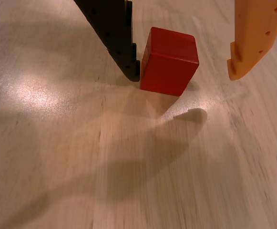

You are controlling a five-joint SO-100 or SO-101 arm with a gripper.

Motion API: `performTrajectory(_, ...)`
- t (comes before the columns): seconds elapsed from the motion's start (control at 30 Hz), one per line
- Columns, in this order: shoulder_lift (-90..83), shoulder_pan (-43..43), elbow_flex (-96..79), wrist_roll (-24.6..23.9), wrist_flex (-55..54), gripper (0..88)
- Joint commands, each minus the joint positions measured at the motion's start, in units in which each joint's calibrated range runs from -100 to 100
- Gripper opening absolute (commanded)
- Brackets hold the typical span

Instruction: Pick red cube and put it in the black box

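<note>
In the wrist view a red cube point(169, 61) rests on the pale wooden table point(81, 157). My gripper point(183, 74) is open around it. The black finger point(117, 38) comes down from the top edge and its tip touches the cube's left side. The orange finger point(252, 40) hangs at the upper right, well apart from the cube's right side. The black box is out of view.
Shadows of the fingers and cube fall across the wood grain toward the lower left. A bright glare patch lies on the table at the left.
</note>
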State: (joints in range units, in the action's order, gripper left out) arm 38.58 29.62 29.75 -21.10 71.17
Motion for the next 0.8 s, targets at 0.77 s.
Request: performTrajectory(0.77,-3.3,7.0,8.3,-1.5,1.6,30.2)
